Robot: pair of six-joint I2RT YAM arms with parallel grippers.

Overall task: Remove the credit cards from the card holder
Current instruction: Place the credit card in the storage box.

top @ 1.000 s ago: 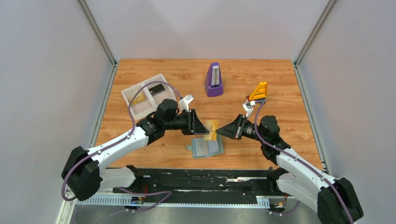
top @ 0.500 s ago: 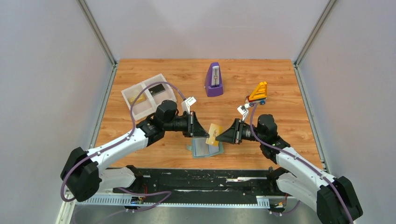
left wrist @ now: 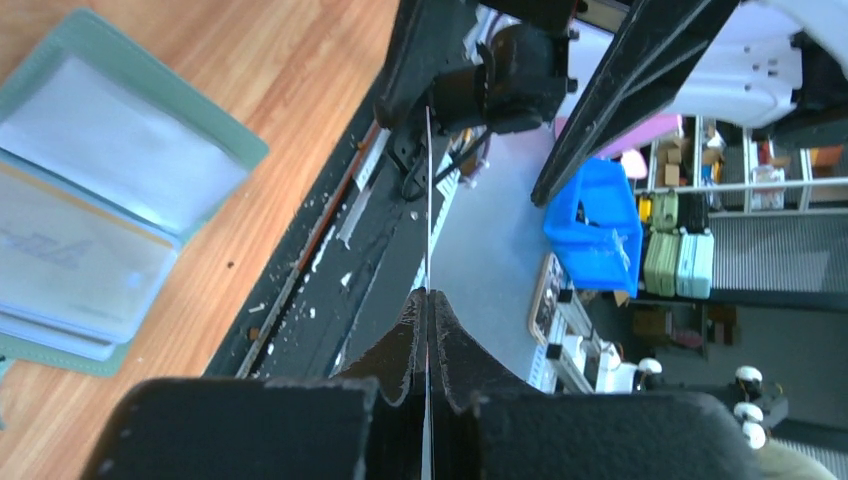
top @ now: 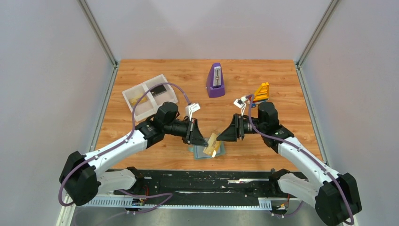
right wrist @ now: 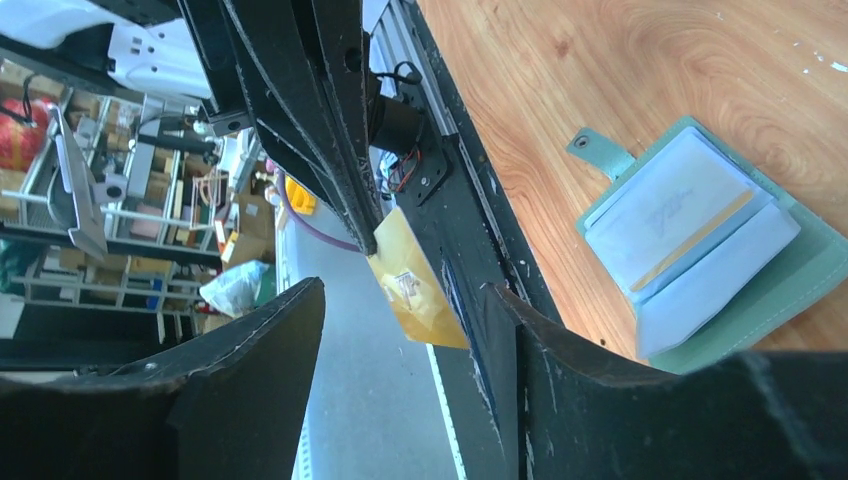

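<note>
Handover done: gold card [top: 212,145] now pinched only in left gripper [top: 205,142], lifted well above open holder [top: 207,153], near centre. Right gripper [top: 221,137] released, still beside the card, spread wide. Card free of holder.

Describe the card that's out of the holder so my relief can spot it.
At the middle of the wooden table's near edge, a teal holder lies open. High above it the left claw pinches a small gold card, the only thing held up.
</note>
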